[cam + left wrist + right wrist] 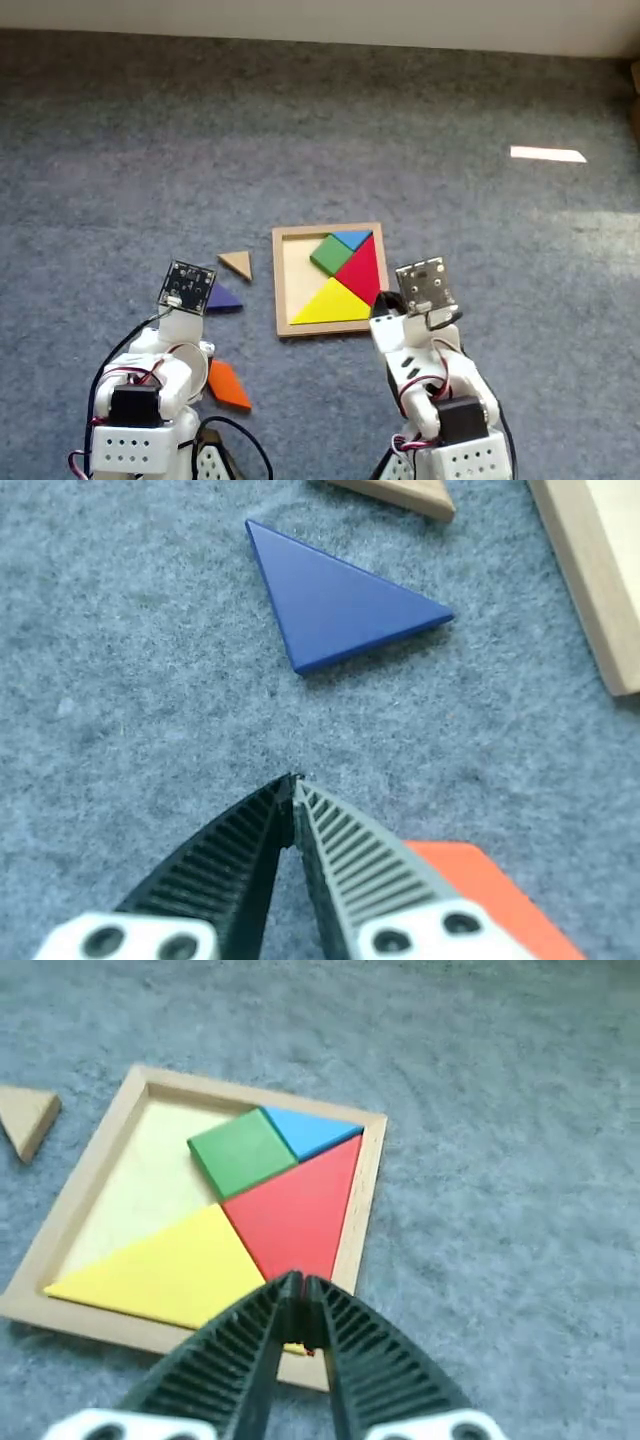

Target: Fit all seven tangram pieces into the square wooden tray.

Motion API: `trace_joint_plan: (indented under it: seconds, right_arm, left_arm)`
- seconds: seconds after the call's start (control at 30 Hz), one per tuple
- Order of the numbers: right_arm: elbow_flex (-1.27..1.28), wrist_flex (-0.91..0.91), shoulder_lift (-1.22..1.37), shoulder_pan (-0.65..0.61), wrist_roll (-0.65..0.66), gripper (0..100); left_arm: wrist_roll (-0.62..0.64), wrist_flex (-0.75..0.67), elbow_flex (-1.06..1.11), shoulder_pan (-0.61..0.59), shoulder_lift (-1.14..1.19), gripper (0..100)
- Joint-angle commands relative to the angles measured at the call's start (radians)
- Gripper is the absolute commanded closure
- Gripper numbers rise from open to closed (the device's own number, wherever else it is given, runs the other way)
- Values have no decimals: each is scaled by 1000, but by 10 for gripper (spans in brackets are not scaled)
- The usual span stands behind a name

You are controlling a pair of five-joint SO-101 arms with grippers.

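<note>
- Left gripper: fingers are pressed together tip to tip with nothing between them. It hangs over bare carpet.
- Just ahead of those tips, but not touching, is the dark blue triangle, lying flat. The orange piece sits right beside the gripper, partly tucked under one finger from the wrist cam's angle.
- Right gripper: same deal, pinched shut and holding nothing. It's parked over the near corner of the wooden tray, about where the red triangle comes to a point against the rim.
- Inside the tray so far, all looking flat and snug:
  - red triangle
  - yellow triangle
  - green square
  - light blue triangle
- So by my count that's four of seven seated. The bare patch of tray floor is on the side facing the left arm.
- Still out on the carpet are the dark blue triangle, the orange piece, and the tan triangle, which is a little off the tray's left edge.
- My guess is the dark blue one is next, since the left gripper is already lined up on it. It'd have to open up first, though.
</note>
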Motion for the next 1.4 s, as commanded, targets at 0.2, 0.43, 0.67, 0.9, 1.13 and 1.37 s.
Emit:
trace_joint_plan:
  seconds: [0.2,0.43,0.67,0.9,1.13,1.37]
  right_arm:
    - [39,-30,-15,10,-11,978]
    - [53,-28,-15,12,-11,978]
    - [53,-28,-15,12,-11,978]
    - [53,-28,-15,12,-9,978]
    - [54,-28,-15,12,-8,978]
    - [102,-85,-15,10,-6,978]
  left_arm:
    - [-3,18,-13,99,-47,986]
    - [-5,-5,-58,-97,-47,986]
    - [-178,-157,-223,-254,-45,986]
    - [-252,-123,-429,-259,-1,986]
    - [-276,-51,-644,-252,403,912]
    - [-180,-31,-708,-130,737,730]
